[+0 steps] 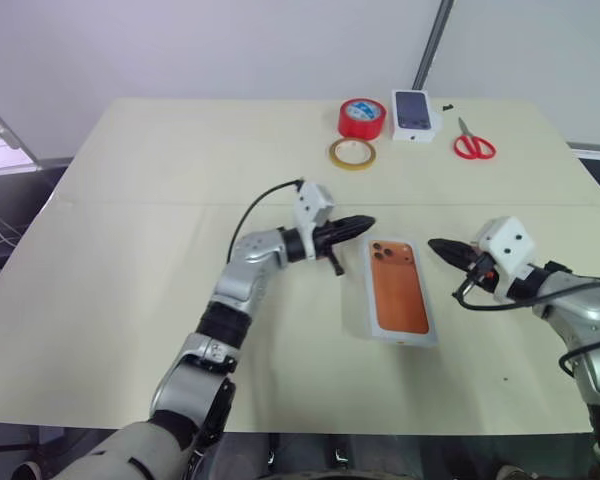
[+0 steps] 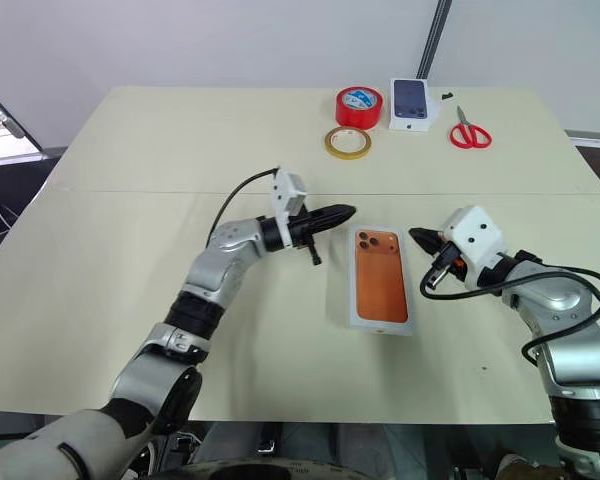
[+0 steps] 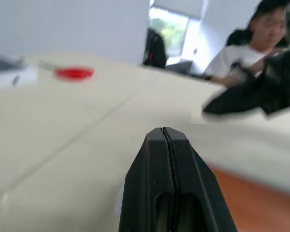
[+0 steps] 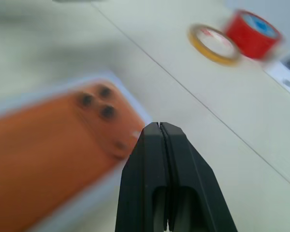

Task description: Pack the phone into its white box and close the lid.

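The phone [image 1: 399, 287] shows back up in the picture on the closed white box's lid, its lens cluster toward the far end, with a thin white rim of the box showing around it. By the look of it, the phone is already seated and the lid is on, so what remains is to draw the arms back, and no separate lid can be made out anywhere near the box.

Just off the box's far left corner hangs the left gripper [image 1: 358, 226], its 2 fingers pressed together and holding nothing, pointing across toward the box. To the right of the box, close to its far right corner, the right gripper [image 1: 440, 246] points back at it, also pressed shut and empty. Both tips are apart from the box.

Well beyond the box, at the table's far edge, sit a yellow tape ring [image 1: 351, 153], a red tape roll [image 1: 361, 118], a small box with a phone picture [image 1: 414, 115] and red scissors [image 1: 473, 146].

The likely trouble: either closed tip could nudge the light box sideways or tilt it. The 2 grippers face each other across the far end of the box, so they could also knock together.
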